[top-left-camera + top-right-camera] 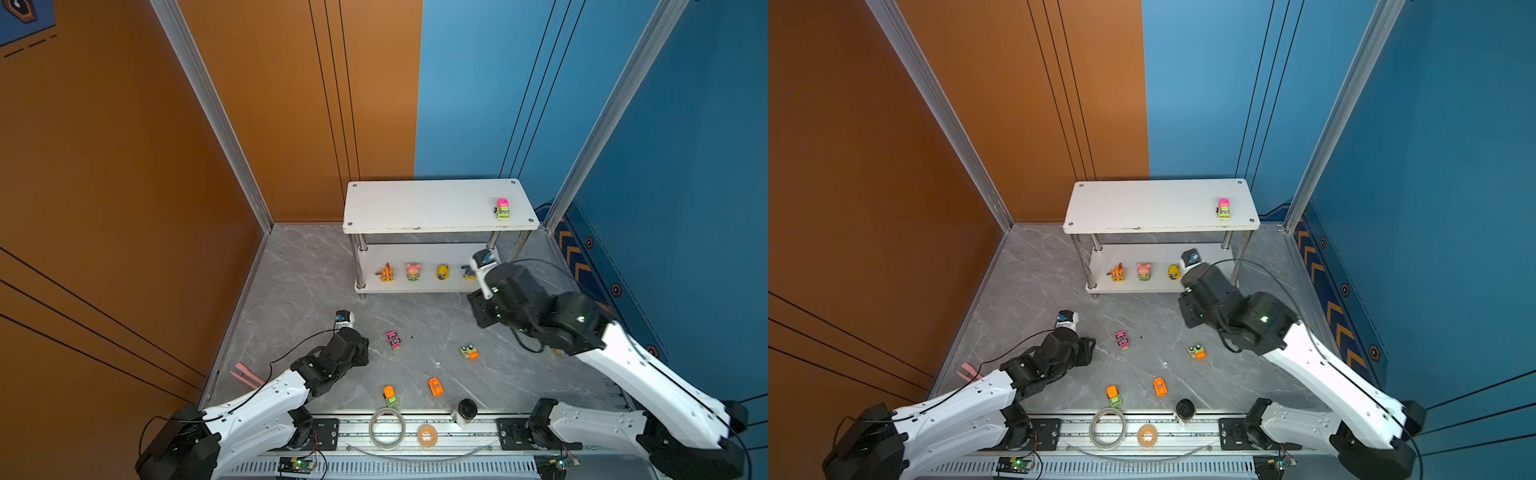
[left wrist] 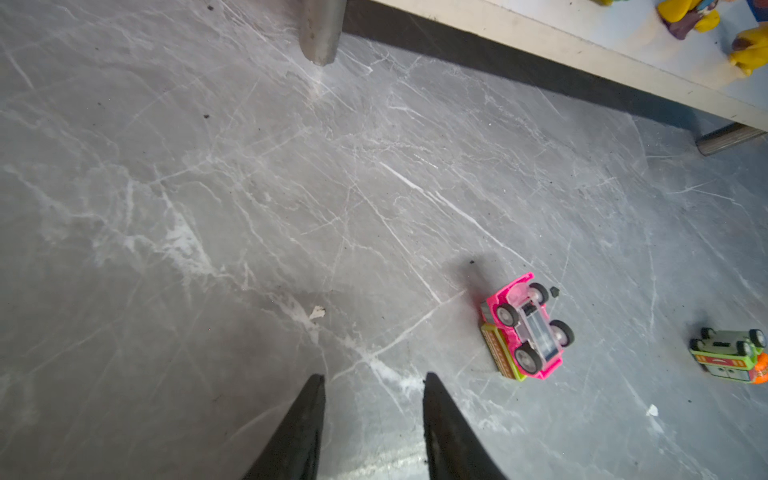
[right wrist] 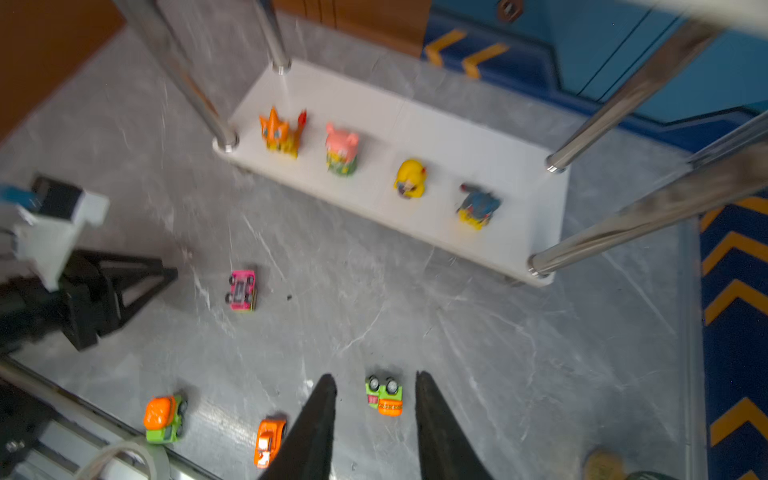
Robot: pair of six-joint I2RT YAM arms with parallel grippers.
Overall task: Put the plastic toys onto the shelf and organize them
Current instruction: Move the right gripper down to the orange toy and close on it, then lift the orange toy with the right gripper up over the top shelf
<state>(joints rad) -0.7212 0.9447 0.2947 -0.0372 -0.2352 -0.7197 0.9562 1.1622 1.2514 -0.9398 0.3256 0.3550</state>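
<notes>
Your left gripper [image 2: 374,376] stands part open, empty; the pink car [image 2: 525,328] lies tipped just past its tips, to one side. Your right gripper [image 3: 375,375], likewise parted and empty, has the lime car [image 3: 384,397] tipped just beyond its gap, the orange car [image 3: 269,440] beside one finger. Farther ahead, the shelf [image 3: 415,124] holds four figurines [image 3: 410,178] below, a pink-roofed car [image 1: 503,209] on top.

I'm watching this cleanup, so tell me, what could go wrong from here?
1. The pink car and the green car lie tipped off their wheels; a grab may slip or shelve them flipped.
2. The right arm is close to a front post of the shelf; a bump could topple the blue figurine.
</notes>
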